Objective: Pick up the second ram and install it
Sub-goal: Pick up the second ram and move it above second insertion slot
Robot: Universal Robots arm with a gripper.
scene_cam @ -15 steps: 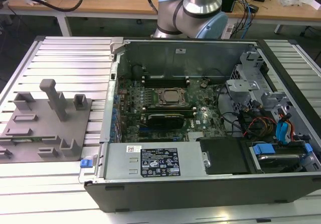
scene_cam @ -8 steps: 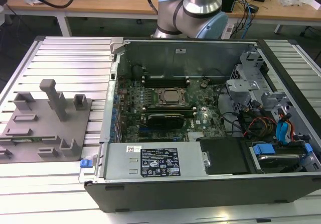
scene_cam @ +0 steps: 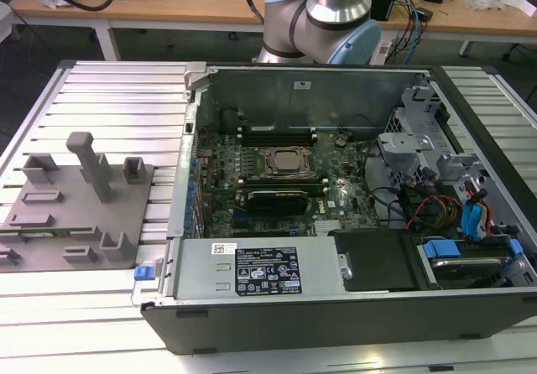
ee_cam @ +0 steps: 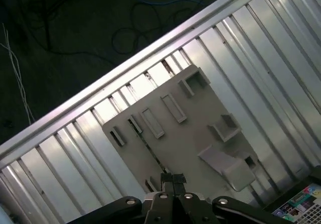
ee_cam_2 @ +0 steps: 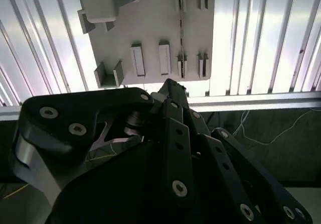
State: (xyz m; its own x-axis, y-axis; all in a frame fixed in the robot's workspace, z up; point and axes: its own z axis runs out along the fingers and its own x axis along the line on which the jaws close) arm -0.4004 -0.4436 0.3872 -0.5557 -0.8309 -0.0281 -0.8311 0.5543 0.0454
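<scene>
Second ram (ee_cam: 146,144): a long thin strip standing on edge, seated in a row of small slotted holders on the grey fixture plate (scene_cam: 122,215). In the first wrist view it reads as a dark line running across the plate toward the fingertips; the second wrist view shows the same narrow line between paired holders. Its colour cannot be made out edge-on. The end effector (ee_cam: 173,178) hangs above the plate with its tips over one end of the strip. The fingers are clenched, pads meeting, with nothing visible between them. I cannot tell whether they touch the strip. The plate also carries a tall blocky post (scene_cam: 89,163) and several empty holders. It lies on the slatted aluminium bench (scene_cam: 109,97), at the exterior view's left of the open computer case (scene_cam: 336,311). Inside the case the motherboard (scene_cam: 336,191) lies flat, with the CPU socket (scene_cam: 285,163) between black memory slots (scene_cam: 277,136) on its far side and a black rectangular card (scene_cam: 277,199) on its near side.
</scene>
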